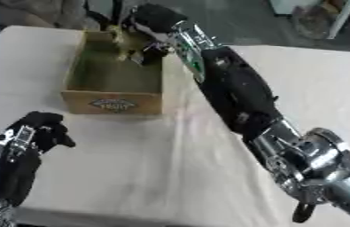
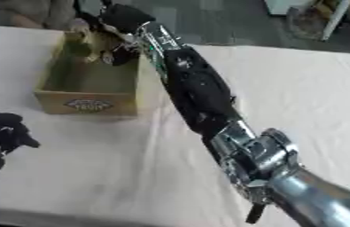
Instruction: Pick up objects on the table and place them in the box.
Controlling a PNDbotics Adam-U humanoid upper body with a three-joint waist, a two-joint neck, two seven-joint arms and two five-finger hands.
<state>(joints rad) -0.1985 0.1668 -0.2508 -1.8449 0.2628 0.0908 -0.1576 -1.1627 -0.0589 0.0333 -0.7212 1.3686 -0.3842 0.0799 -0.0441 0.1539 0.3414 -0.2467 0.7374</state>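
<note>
The wooden box [image 1: 112, 103] stands at the far left of the white table, its inside showing olive green. My right arm stretches from the lower right up to the box's far right corner. There my right hand [image 1: 153, 23] hangs over the box's opening, fingers curled down round a small yellowish object [image 1: 121, 37] held just above the box's far end. I cannot make out what the object is. My left hand [image 1: 36, 128] hovers at the lower left above the table in front of the box, fingers relaxed and holding nothing.
The white cloth [image 2: 301, 88] covers the table to the right of my arm and in front of the box. Dark floor and furniture [image 1: 317, 17] lie beyond the table's far edge.
</note>
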